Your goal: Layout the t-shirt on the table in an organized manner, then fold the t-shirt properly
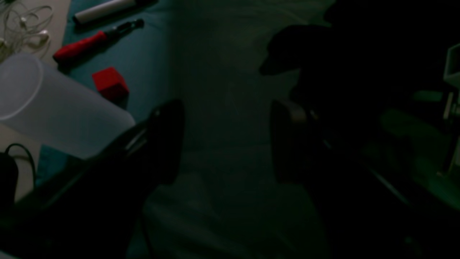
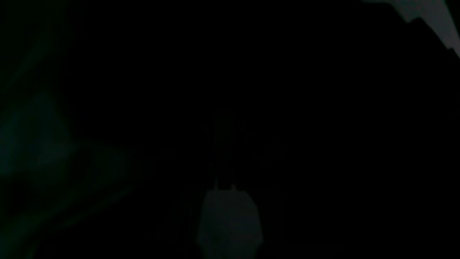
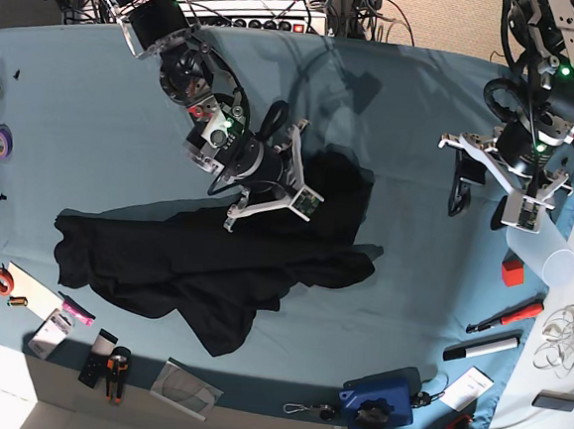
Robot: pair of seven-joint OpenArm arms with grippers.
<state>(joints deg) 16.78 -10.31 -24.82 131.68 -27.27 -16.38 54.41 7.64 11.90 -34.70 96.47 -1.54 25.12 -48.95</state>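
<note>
1. We see the t-shirt (image 3: 213, 268), black and rumpled, spread unevenly across the middle of the table (image 3: 78, 89), one lobe trailing toward the near edge.
2. The right gripper (image 3: 314, 182) is raised above the table at the shirt's upper part, its fingers pressed together; whether cloth is caught between them we cannot tell (its own wrist view is almost wholly dark).
3. The left gripper (image 3: 460, 188) hangs over bare teal cloth, well apart from the shirt, with its fingers (image 1: 169, 140) about half open and nothing between them.
4. Near that arm lie a red cube (image 3: 512, 270), a red-handled tool (image 3: 506, 316) and a marker (image 3: 482, 349).
</note>
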